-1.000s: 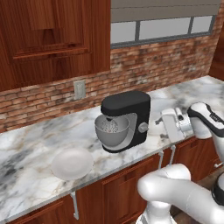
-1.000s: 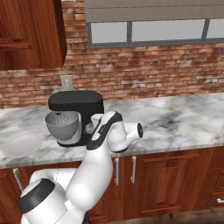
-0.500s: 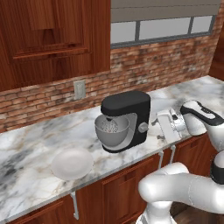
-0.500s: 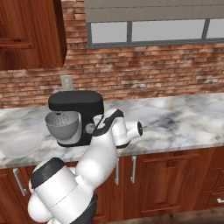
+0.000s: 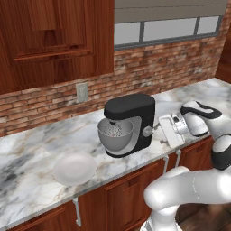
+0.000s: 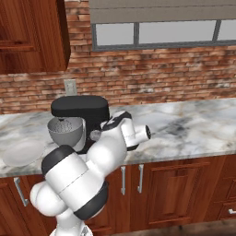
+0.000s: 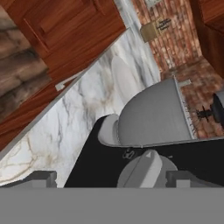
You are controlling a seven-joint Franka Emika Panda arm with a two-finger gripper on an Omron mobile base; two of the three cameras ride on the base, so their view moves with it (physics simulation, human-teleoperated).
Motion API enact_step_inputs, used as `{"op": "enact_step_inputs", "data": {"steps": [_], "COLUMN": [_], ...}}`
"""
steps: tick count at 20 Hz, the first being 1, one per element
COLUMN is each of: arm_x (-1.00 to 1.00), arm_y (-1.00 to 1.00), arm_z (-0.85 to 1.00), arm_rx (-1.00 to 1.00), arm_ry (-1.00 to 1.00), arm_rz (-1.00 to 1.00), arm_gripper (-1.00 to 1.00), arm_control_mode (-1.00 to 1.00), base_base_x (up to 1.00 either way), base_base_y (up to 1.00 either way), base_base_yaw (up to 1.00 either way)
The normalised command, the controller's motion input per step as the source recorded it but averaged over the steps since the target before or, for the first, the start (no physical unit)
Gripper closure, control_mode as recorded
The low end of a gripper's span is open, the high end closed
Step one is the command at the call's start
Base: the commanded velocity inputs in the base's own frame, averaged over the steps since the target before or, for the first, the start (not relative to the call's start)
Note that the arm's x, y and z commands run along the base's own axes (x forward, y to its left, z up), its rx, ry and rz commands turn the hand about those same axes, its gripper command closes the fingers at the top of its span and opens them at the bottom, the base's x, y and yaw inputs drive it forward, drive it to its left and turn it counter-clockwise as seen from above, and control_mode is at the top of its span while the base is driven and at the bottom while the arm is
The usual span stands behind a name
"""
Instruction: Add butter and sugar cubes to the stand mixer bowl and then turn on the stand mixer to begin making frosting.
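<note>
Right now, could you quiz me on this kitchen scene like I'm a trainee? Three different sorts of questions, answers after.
1. True or false: the white plate carries a stick of butter.
2. Which part of the stand mixer sits between the end effector's fingertips in the hand view? A) the side knob B) the whisk C) the power cord
3. Fill in: the stand mixer bowl already holds small pale ______.

Key: 1. False, the plate looks bare. 2. A; the fingers stand wide on either side of it, not closed on it. 3. Bits, too small to identify.
</note>
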Motion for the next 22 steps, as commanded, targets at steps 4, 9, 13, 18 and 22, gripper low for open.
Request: {"op": "enact_step_inputs", "data": {"steps": [4,9,13,18,22], "arm_x": [0.00,0.00,0.00,-0.11,-0.04], "arm_y": [0.00,0.00,0.12,0.26,0.17], "arm_z": [-0.19,-0.06,0.00,0.00,0.00], "arm_rx": [0.00,0.00,-0.01,-0.04,-0.05], "arm_ry": [0.05,0.01,0.00,0.00,0.00], "arm_rz": [0.00,0.00,0.00,0.00,0.00], "arm_gripper": [-1.00,-1.00,-1.00,-1.00,-1.00], "arm_control_mode": [-1.00,-1.00,-1.00,-1.00,-1.00], "base_base_x": [0.00,0.00,0.00,0.00,0.00], "base_base_y": [0.00,0.00,0.00,0.00,0.00], "base_base_yaw": [0.00,0.00,0.00,0.00,0.00]}}
